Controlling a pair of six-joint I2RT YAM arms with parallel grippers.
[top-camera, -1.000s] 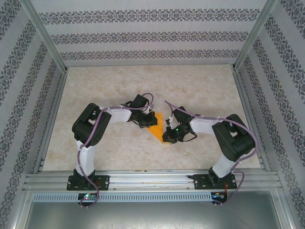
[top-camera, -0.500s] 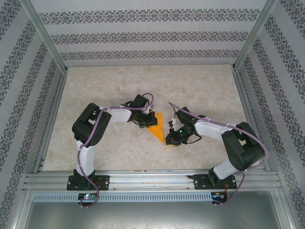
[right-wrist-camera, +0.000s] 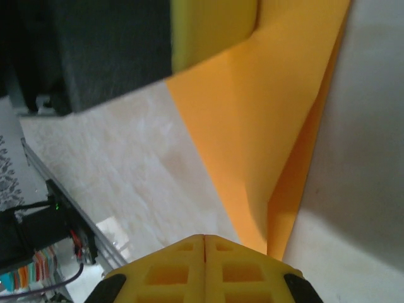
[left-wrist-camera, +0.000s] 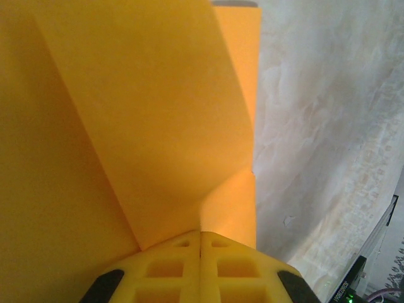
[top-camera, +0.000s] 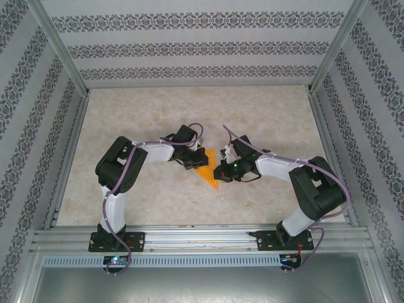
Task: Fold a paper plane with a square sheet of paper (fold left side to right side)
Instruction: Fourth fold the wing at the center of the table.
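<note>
Marbled beige table (top-camera: pixel 126 120), enclosed by striped patterned walls (top-camera: pixel 202 47), with a metal rail (top-camera: pixel 202 235) along the bottom of the top view. Left gripper (left-wrist-camera: pixel 201 235): yellow fingers pressed flush with no gap at the seam, pinching the sheet of paper (left-wrist-camera: pixel 158 126) where two orange layers meet at the bottom centre of the left wrist view. Right gripper (right-wrist-camera: pixel 204 238): fingers likewise closed tight. The paper's lower tip runs in just right of their seam. It is judged not held, though the tip itself is hidden behind the finger. Paper, top view: a small orange triangle just below centre frame, spanning the space between the two grippers and pointing toward the lower right. Condition: already folded into overlapping layers, one flap standing off the table in a soft curve, uncreased. Progress, as judged: some folds made, but no narrow pointed dart with a centre crease is present. Outstanding: lay the raised flap across, press the crease, then complete the remaining folds.
</note>
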